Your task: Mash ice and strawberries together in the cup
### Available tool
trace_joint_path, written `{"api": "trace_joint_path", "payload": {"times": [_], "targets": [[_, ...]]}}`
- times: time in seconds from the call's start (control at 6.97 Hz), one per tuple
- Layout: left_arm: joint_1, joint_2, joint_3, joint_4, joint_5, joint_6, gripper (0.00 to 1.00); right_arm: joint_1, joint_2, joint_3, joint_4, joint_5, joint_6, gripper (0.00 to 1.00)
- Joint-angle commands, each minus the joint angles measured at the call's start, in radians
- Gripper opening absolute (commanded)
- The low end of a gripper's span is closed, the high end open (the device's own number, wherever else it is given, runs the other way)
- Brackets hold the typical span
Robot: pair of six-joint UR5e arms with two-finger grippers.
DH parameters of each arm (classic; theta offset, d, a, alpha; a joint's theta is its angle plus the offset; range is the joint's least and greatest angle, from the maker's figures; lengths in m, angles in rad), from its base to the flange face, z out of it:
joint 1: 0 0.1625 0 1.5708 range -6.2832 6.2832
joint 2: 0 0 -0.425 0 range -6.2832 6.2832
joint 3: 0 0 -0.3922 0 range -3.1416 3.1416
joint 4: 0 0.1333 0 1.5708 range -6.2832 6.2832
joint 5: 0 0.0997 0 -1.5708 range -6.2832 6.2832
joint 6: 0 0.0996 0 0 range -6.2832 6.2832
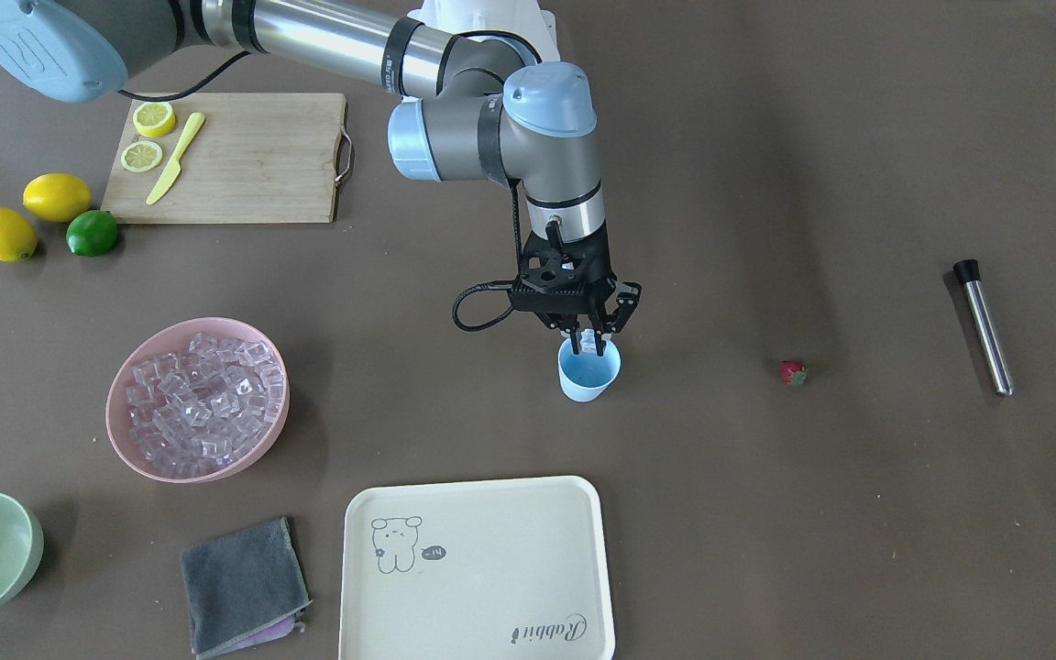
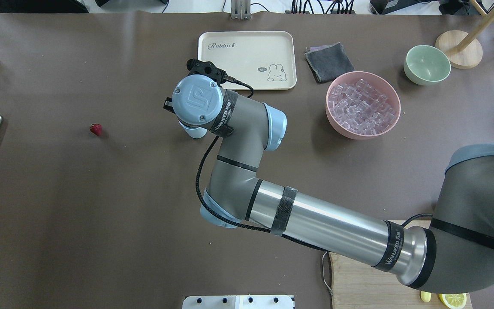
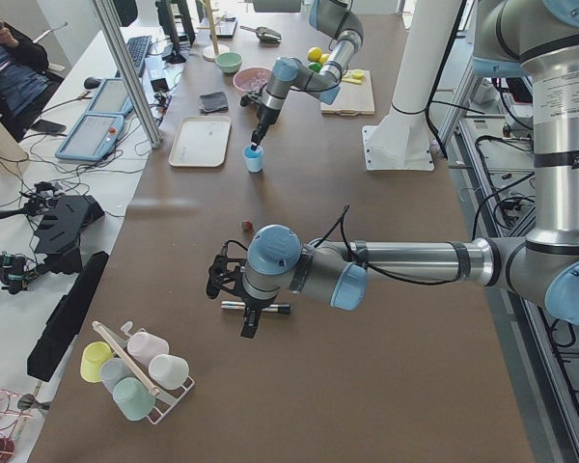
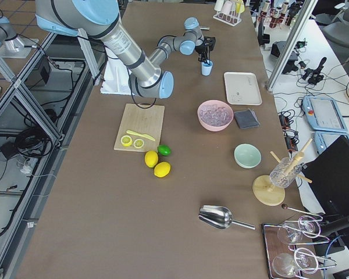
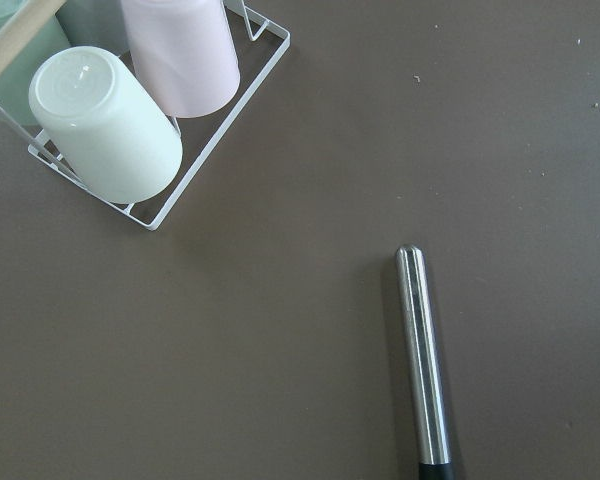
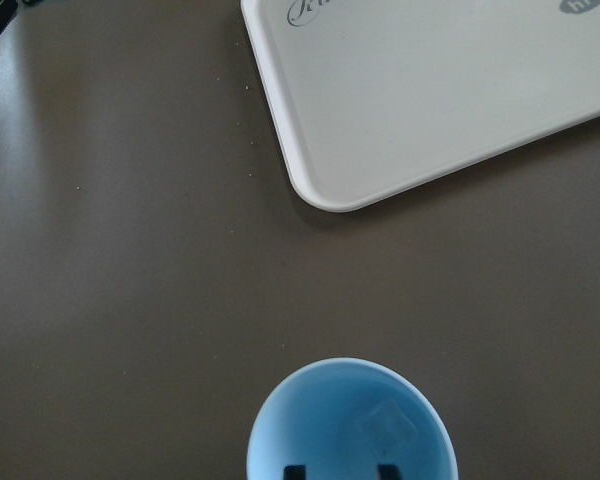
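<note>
While the right gripper hangs, jaws apart, straight above the cup, one ice cube lies inside.

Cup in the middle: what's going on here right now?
The right gripper hangs open over the cup, and one ice cube seems to lie inside it. More ice fills the pink bowl. The strawberry lies on the table, untouched. The left gripper hovers over the muddler; it is open.
</note>
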Motion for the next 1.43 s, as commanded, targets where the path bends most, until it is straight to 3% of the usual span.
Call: {"api": "trace_joint_path", "payload": {"times": [0.0,0.14,0.29,0.72,1.0,1.29], "targets": [[0.001,-0.001,-0.001,0.000,0.000,-0.003,0.99,0.039,0.002,0.017,-0.001,0.045,0.000,1.00],[0.001,-0.001,0.002,0.000,0.000,-0.001,0.99,0.103,-0.005,0.054,-0.062,0.166,-0.021,1.00],[0.001,-0.001,0.002,0.000,0.000,-0.001,0.99,0.136,-0.046,0.144,-0.196,0.209,-0.040,1.00],[0.001,0.016,-0.022,-0.002,0.000,-0.001,0.99,0.269,-0.550,0.603,-0.270,0.201,-0.051,0.92],[0.000,0.019,-0.031,-0.002,-0.002,-0.001,0.99,0.305,-0.590,0.614,-0.398,0.184,-0.049,0.78],[0.001,0.018,-0.034,-0.002,-0.002,-0.001,0.99,0.302,-0.605,0.594,-0.422,0.188,-0.049,0.60]]}}
